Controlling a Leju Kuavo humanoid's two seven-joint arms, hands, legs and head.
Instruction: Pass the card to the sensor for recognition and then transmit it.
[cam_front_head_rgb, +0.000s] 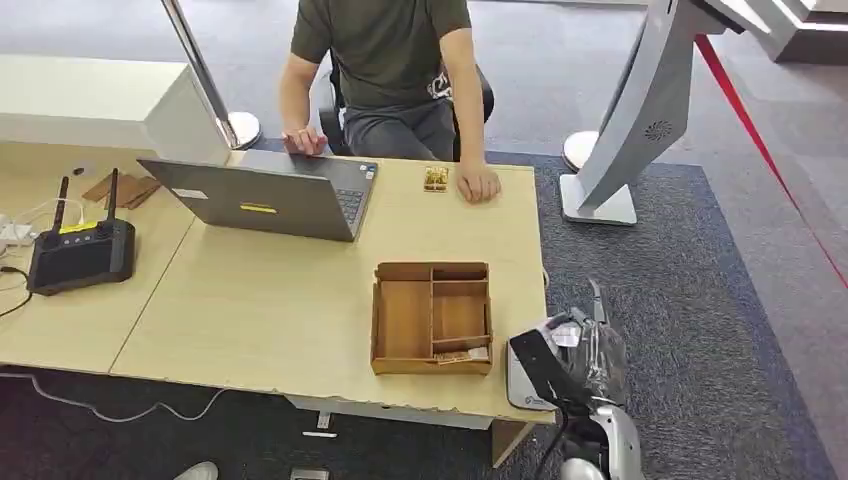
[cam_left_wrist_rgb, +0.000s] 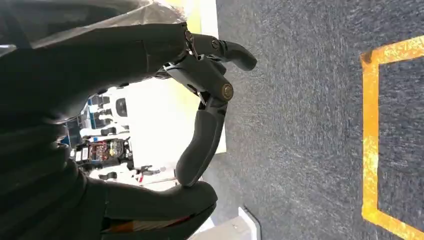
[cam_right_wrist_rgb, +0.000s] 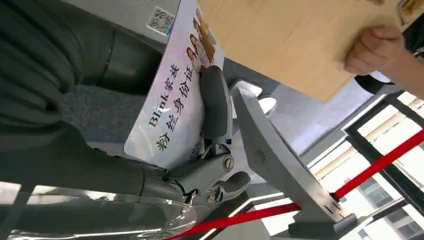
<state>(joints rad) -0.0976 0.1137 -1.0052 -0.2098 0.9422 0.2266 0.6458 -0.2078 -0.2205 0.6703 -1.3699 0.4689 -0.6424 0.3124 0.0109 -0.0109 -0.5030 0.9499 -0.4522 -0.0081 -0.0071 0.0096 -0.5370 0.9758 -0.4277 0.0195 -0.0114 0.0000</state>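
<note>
The card (cam_right_wrist_rgb: 172, 107) is in the right hand (cam_right_wrist_rgb: 210, 150), pinched between the thumb and the darker fingers, its printed face with Chinese lettering and small portraits toward the wrist camera. From the head view the right hand (cam_front_head_rgb: 560, 365) holds it off the desk's near right corner, just beside the edge and above the tabletop level, over the carpet. The left hand (cam_left_wrist_rgb: 200, 115) hangs by the floor with its fingers curled in and nothing between them.

On the desk (cam_front_head_rgb: 280, 300) a wooden tray (cam_front_head_rgb: 432, 318) with compartments sits near the near right corner; a few small things lie in its near right compartment. A laptop (cam_front_head_rgb: 265, 195) stands toward the far edge, and a person (cam_front_head_rgb: 385, 70) sits behind it with one hand (cam_front_head_rgb: 478, 185) resting by the far right corner, next to a small yellowish item (cam_front_head_rgb: 436, 179). A grey kiosk (cam_front_head_rgb: 640, 120) stands on the carpet off the right edge; whether it is the sensor I cannot tell.

As I judge it, the pick-up is done. Presenting the card for recognition and handing it on both remain.
</note>
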